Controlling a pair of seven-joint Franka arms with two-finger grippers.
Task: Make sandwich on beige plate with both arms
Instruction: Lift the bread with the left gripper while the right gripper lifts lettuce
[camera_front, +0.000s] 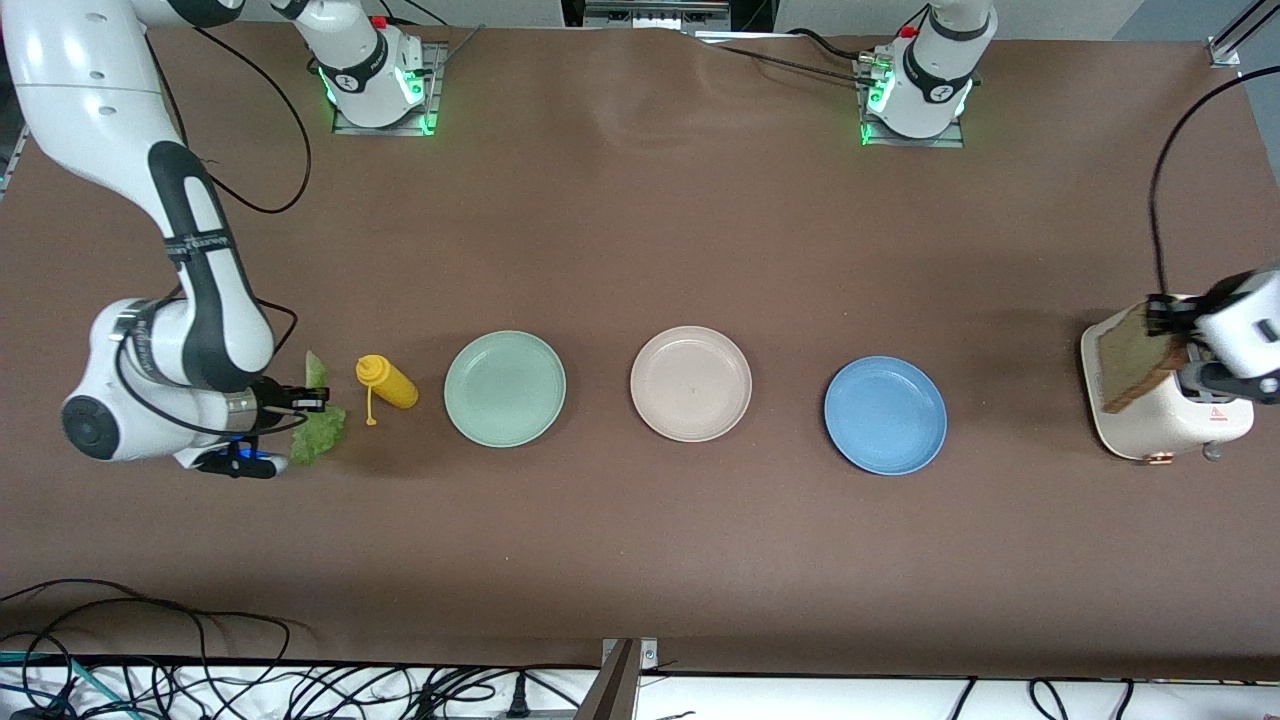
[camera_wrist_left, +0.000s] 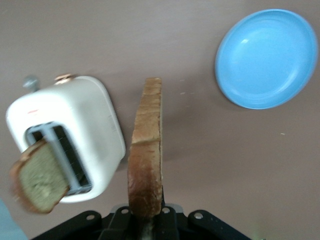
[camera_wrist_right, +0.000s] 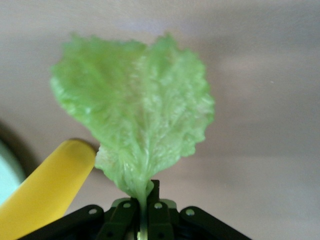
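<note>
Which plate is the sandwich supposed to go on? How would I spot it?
Three round plates sit in a row across the brown table. Take the middle one, the beige plate, between the green plate and the blue plate. It alone is pale cream.

beige plate (camera_front: 691, 384): round, bare, between the green and blue plates | bread slice (camera_front: 1135, 364): brown, edge-up, lifted over toaster | second slice (camera_wrist_left: 39, 178): tilted in slot | lettuce leaf (camera_front: 318, 425): ruffled green, beside mustard bottle

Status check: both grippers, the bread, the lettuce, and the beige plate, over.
Left gripper shut on bread slice, over toaster. Right gripper shut on lettuce leaf beside mustard bottle. Beige plate bare. Second slice sits in toaster.
</note>
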